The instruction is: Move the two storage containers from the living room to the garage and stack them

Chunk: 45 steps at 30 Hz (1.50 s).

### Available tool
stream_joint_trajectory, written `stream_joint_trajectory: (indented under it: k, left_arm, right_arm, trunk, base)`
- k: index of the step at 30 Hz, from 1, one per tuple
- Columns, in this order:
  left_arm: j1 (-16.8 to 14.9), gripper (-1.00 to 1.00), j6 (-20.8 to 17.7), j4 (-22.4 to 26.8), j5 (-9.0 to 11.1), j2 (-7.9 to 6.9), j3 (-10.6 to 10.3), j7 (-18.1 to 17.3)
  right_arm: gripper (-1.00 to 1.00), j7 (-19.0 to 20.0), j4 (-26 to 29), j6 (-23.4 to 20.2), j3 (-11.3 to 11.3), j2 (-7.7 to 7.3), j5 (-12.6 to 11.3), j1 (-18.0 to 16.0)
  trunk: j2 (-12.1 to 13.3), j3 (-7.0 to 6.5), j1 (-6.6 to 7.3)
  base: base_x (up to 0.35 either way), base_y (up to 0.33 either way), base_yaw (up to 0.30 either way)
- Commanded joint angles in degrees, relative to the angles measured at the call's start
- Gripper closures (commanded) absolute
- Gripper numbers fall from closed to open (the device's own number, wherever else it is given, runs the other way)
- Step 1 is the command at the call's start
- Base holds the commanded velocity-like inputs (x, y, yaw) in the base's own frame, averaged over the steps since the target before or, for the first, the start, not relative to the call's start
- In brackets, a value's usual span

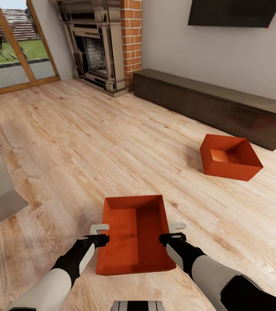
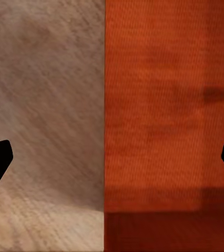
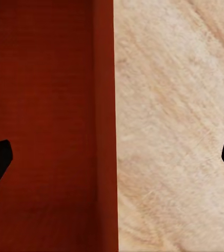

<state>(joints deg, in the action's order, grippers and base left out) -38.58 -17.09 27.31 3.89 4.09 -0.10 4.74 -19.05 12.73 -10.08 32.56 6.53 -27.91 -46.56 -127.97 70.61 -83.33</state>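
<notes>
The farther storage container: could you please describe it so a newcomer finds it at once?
Start at the long dark cabinet under the TV. Just before it on the wood floor sits an orange-red open box, unlike its twin, which lies between the robot's arms.

I see light wood plank floor [image 1: 90, 142] | brick fireplace [image 1: 107, 47] at 11 o'clock | low dark cabinet [image 1: 215, 106], black TV [image 1: 233, 12] at 1 o'clock | glazed door [image 1: 12, 47] at 10 o'clock

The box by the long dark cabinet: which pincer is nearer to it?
Right. The right pincer is at the near box's right wall, on the far box's side; the left pincer is at its left wall.
</notes>
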Motion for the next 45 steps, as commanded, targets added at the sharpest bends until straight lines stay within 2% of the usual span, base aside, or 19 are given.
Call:
stream_joint_trajectory:
  k: [1, 5, 10, 19, 45]
  left_arm:
    - [0.0, -1.0, -0.32, 0.11, 0.42, -0.01, -0.03, 0.27]
    - [0.0, -1.0, -0.32, 0.11, 0.42, 0.02, -0.07, 0.27]
    - [0.0, -1.0, -0.32, 0.11, 0.42, 0.03, -0.06, 0.39]
    - [0.0, -1.0, -0.32, 0.11, 0.42, -0.04, -0.07, 0.4]
    - [0.0, -1.0, -0.32, 0.11, 0.42, -0.13, -0.16, 0.28]
  right_arm:
    - [-1.0, -0.37, 0.11, -0.38, 0.49, -0.03, -0.3, -0.03]
    - [-1.0, -0.37, 0.11, -0.38, 0.49, -0.03, -0.3, -0.03]
    - [-1.0, -0.37, 0.1, -0.38, 0.49, -0.03, -0.3, -0.03]
    - [-1.0, -0.37, 0.11, -0.38, 0.49, -0.03, -0.3, -0.03]
    - [-1.0, -1.03, 1.07, -0.35, 0.2, 0.26, -0.32, -0.03]
  trunk:
    - [-0.43, 0.22, -0.22]
    - [-2.04, 0.94, -1.09]
    - [-2.04, 0.94, -1.09]
    - [-5.65, 2.56, -3.07]
    - [-5.65, 2.56, -3.07]
  base:
    - [0.0, 0.0, 0.0]
    - [0.0, 0.0, 0.0]
    - [0.0, 0.0, 0.0]
    - [0.0, 0.0, 0.0]
    - [0.0, 0.0, 0.0]
